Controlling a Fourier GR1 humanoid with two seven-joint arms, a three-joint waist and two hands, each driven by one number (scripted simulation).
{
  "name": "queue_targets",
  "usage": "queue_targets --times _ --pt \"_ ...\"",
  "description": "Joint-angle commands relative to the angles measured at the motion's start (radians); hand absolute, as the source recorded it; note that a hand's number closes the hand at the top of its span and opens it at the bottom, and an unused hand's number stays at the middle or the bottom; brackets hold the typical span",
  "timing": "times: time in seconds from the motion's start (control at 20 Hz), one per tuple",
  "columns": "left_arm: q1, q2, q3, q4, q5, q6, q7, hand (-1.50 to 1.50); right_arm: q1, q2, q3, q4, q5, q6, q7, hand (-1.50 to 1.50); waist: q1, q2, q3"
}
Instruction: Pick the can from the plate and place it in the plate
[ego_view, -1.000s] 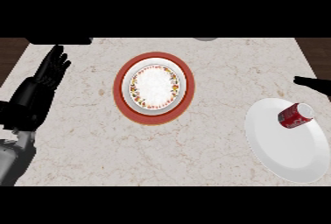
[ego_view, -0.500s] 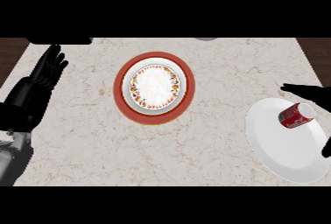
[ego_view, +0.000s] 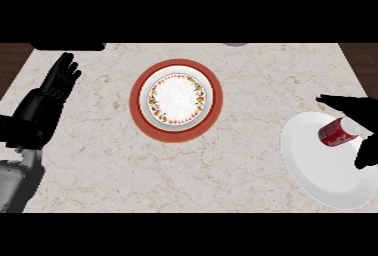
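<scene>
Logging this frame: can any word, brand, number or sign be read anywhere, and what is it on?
No text can be read in this frame.
Red can on the white plate: white marks like a logo, too blurred to read.
Small patterned plate on the red plate: a ring of coloured decoration, no letters.
Counter: marble veining only, no writing.
</scene>
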Motion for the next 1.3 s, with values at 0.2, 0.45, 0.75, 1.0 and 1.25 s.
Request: queue_targets --times 0.2,0.45,0.75,1.0,1.25 --pt "-0.007 -0.058 0.032 -0.014 -0.07 -0.026 0.029 0.0 -0.034 0.067 -0.056 0.189 0.138 -0.042 -0.123 -1.5 -0.003 -0.001 0.0" --pt "0.007 -0.038 0.063 -0.137 -0.054 -0.03 0.143 0.0 -0.062 0.093 -0.043 0.323 0.193 -0.043 -0.201 -1.5 0.005 -0.001 0.001" --pt "-0.054 -0.1 0.077 0.024 -0.108 -0.072 0.049 0.0 -0.121 0.139 -0.054 0.514 0.323 -0.159 -0.255 -1.5 0.0 0.002 0.001" --pt "0.0 -0.098 0.086 -0.05 -0.109 -0.078 0.059 0.0 -0.067 0.17 -0.119 0.478 0.274 -0.287 -0.334 1.5 -0.003 0.0 0.001" --pt "0.04 -0.087 0.129 -0.04 -0.087 -0.088 0.045 0.0 0.007 0.276 -0.186 0.43 0.278 -0.426 -0.029 1.5 -0.034 -0.011 -0.002"
